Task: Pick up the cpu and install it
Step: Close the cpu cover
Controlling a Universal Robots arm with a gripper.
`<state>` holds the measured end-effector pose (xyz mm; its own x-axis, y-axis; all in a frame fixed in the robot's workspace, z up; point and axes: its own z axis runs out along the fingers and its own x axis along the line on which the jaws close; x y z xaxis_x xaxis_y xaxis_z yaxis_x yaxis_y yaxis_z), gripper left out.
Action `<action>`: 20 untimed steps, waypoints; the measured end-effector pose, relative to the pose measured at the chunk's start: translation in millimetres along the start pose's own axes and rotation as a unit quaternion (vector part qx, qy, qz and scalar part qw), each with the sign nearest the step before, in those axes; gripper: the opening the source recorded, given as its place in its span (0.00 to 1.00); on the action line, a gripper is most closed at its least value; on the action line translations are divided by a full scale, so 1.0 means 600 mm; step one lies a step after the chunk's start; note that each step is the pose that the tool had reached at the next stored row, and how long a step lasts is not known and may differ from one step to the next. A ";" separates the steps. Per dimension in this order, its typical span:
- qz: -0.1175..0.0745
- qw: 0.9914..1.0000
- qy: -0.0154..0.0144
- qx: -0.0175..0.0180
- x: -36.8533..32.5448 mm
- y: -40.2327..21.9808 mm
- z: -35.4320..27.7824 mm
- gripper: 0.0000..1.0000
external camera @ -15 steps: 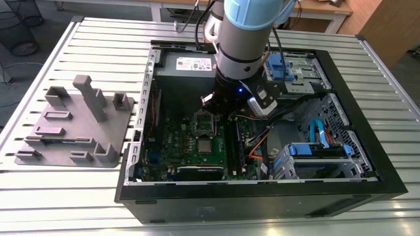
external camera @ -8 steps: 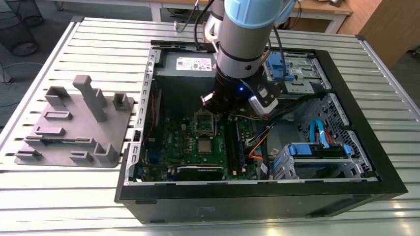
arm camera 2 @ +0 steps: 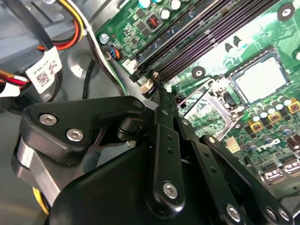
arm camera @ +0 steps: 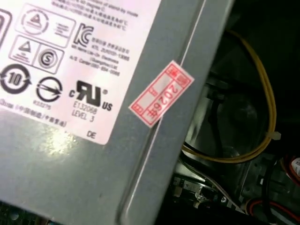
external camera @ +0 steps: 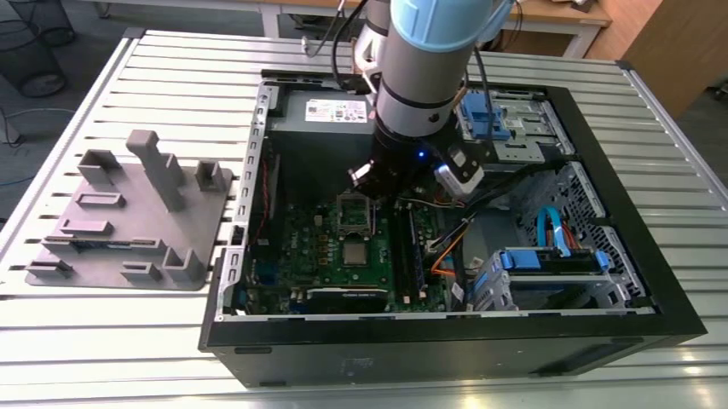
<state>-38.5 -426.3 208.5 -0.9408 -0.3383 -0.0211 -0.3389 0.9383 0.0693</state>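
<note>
Now, an open computer case point(external camera: 455, 336) lies on a slatted metal tabletop point(external camera: 148, 341), and a robot arm reaches down into it over the green motherboard point(external camera: 307, 243). The tool point(external camera: 379, 194) hangs low over the board. In the second wrist view its black links are drawn together, so it looks clenched with nothing held.

The main risk appears to be a snag. The tool is just beside the hinged metal frame point(external camera: 356, 213), which stands open, and close to the long memory slots point(arm camera 2: 201, 42). A sideways drift could catch either. Loose wires point(external camera: 449, 243) toward the exterior view's right could also drag on the arm. With the frame open, the chip seems unlocked, so a bump could skew it.

The cpu point(external camera: 356, 253) rests in its socket, apart from the tool, on the near side of the open frame. It is a small, flat square with a pale silver-grey top, and it lies level inside the socket's border.
</note>
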 end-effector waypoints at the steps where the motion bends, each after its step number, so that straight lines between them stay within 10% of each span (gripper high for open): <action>1: -0.001 1.000 -0.001 -0.002 0.000 0.001 0.000 0.11; 5: -0.006 1.000 -0.003 -0.010 -0.001 0.003 0.002 0.11; 20: -0.049 0.999 -0.001 -0.016 0.003 0.011 0.013 0.11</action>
<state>-42.6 -420.0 200.8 -0.9035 -0.4274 -0.0321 -0.4284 0.8983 0.0979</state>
